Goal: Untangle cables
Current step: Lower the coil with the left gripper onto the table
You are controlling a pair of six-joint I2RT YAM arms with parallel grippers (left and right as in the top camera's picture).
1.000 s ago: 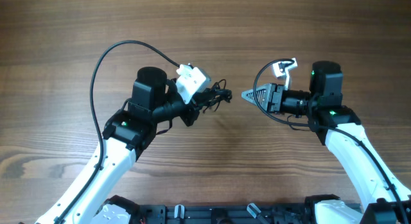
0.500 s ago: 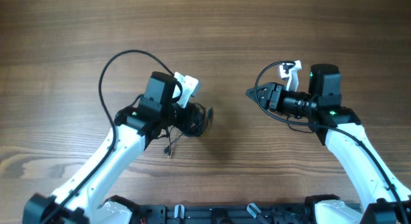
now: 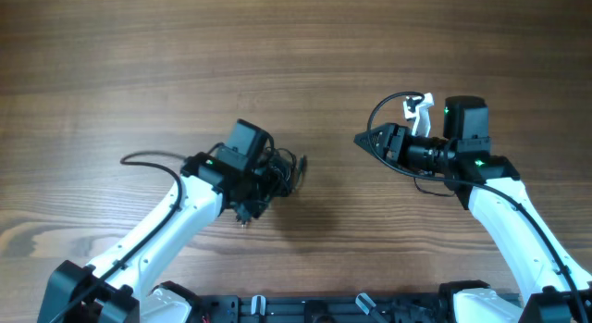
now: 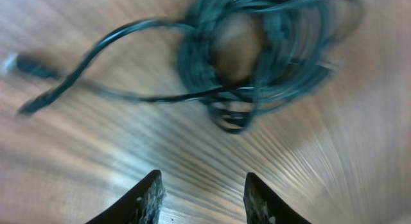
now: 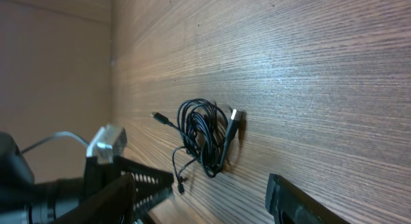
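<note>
The cables [image 3: 289,169] are being seen as one small dark bundle lying on the wooden worktop [image 3: 305,45], approx. at the middle, w/ two thin strands trailing out to the side. The left pincer [image 4: 202,197] is being held over the worktop just beside the bundle. Its fingers are being kept apart w/ nothing btw. them. The right pincer [image 3: 361,139] is being held well apart on the right, pointed toward the bundle, also spread and gripping nothing.
</note>
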